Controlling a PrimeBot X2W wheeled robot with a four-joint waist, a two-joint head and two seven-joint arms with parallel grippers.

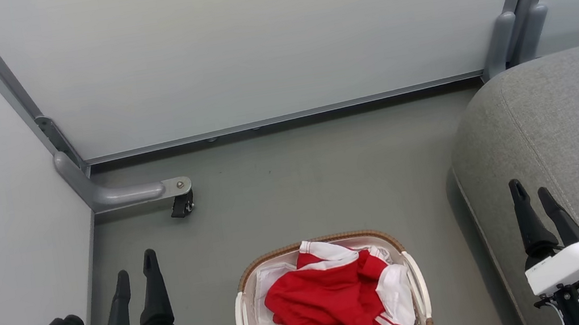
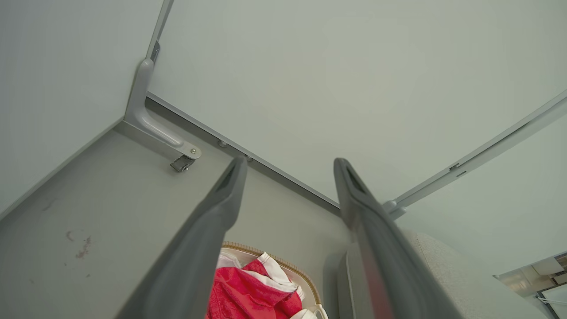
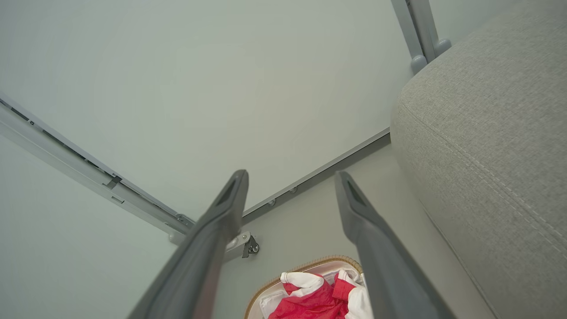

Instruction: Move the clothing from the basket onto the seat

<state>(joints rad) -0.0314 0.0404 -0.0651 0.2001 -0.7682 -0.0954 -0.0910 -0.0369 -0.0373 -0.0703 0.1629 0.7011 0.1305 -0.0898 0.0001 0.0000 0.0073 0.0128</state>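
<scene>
Two grippers: left gripper [image 1: 135,264], green-covered, is sitting at lower left; right gripper [image 1: 529,187], white-covered, is sitting at lower right.
Opening: both are standing wide open, gripping nothing.
Basket: small oval white plastic basket with brown woven rim [image 1: 259,263] is resting on the grey floor [image 1: 298,184], bottom centre, between the grippers; its near end is being cropped, perhaps hiding more cloth.
Clothing: soft bright red clothing with white sleeves [image 1: 317,307] is lying bunched inside the basket.
Seat: large grey fabric sofa cushion [image 1: 564,116] is occupying the right side, behind the right gripper, apart from the basket.
</scene>
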